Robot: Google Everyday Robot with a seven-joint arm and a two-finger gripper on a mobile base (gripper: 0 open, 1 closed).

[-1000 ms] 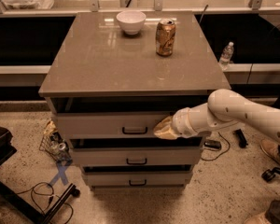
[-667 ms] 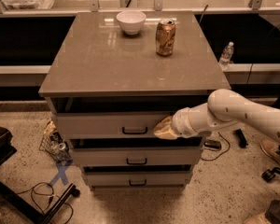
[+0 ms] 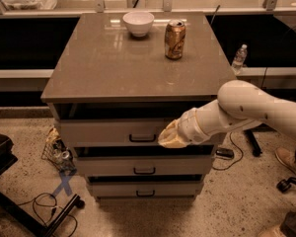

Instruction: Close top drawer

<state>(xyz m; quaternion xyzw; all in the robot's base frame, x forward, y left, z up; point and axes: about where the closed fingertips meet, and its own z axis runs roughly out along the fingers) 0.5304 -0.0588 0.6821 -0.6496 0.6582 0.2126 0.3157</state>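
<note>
The top drawer [image 3: 103, 131] of the grey-brown cabinet has a pale front panel with a small dark loop handle [image 3: 142, 138]. It stands slightly pulled out, with a dark gap under the cabinet top. My gripper [image 3: 170, 136] comes in from the right on a white arm and is moving up and away from the drawer front just right of the handle. Two shorter drawers [image 3: 144, 169] sit below it.
On the cabinet top [image 3: 98, 63] stand a white bowl [image 3: 138, 22] and a brown can [image 3: 174, 32]. A water bottle [image 3: 239, 58] stands on a ledge at right. Cables and a wire basket with cans [image 3: 57, 151] lie on the floor at left. A shoe [image 3: 289, 161] shows at right.
</note>
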